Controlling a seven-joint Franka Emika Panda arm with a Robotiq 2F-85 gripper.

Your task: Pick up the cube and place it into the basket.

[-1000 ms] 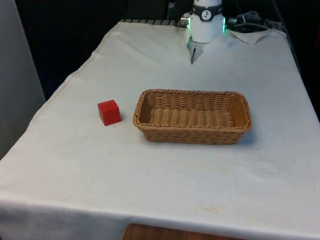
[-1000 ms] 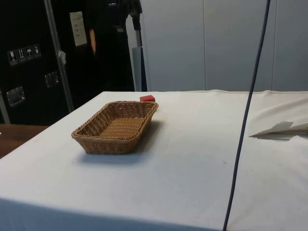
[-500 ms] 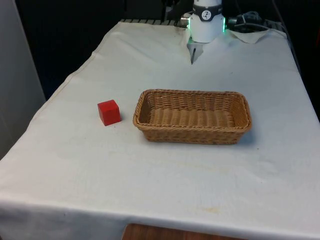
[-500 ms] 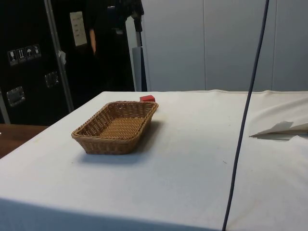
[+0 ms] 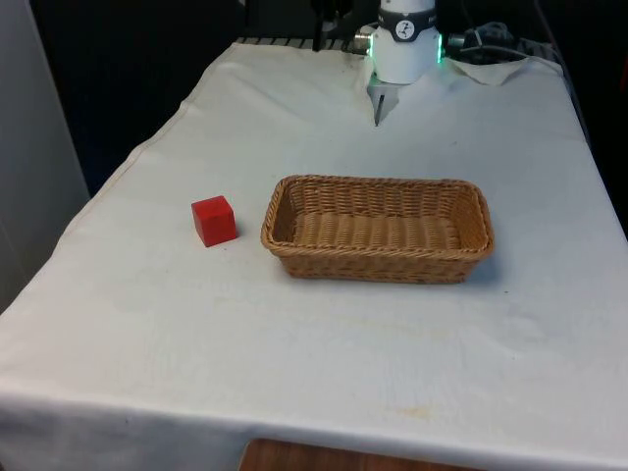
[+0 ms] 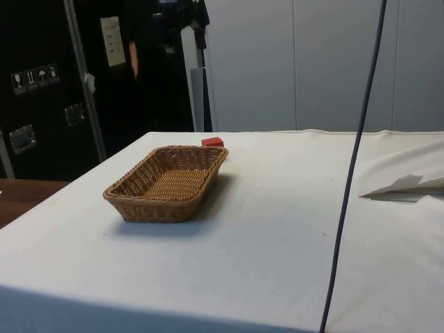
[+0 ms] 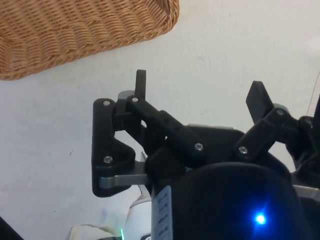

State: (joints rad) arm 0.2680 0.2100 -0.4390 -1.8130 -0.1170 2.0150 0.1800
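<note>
A red cube (image 5: pixel 213 220) sits on the white cloth, just off the short end of the wicker basket (image 5: pixel 279 214) at the front view's left. In the side view the cube (image 6: pixel 212 141) peeks out behind the basket's (image 6: pixel 149 208) far end. My gripper (image 7: pixel 200 90) hangs high over the table's far end, near the robot's base, well away from the cube. Its two black fingers (image 7: pixel 141 82) stand apart and open, with only bare cloth between them. A corner of the basket (image 7: pixel 75 30) lies beyond the fingertips in the wrist view.
The robot's white base (image 5: pixel 404 44) stands at the table's far end, with crumpled cloth (image 5: pixel 496 64) beside it. A dark cable (image 6: pixel 354 173) hangs down through the side view. Bare cloth stretches all around the basket and the cube.
A dark part of the gripper has edged into the top of the front view beside the base. The cube and the basket have not moved.
</note>
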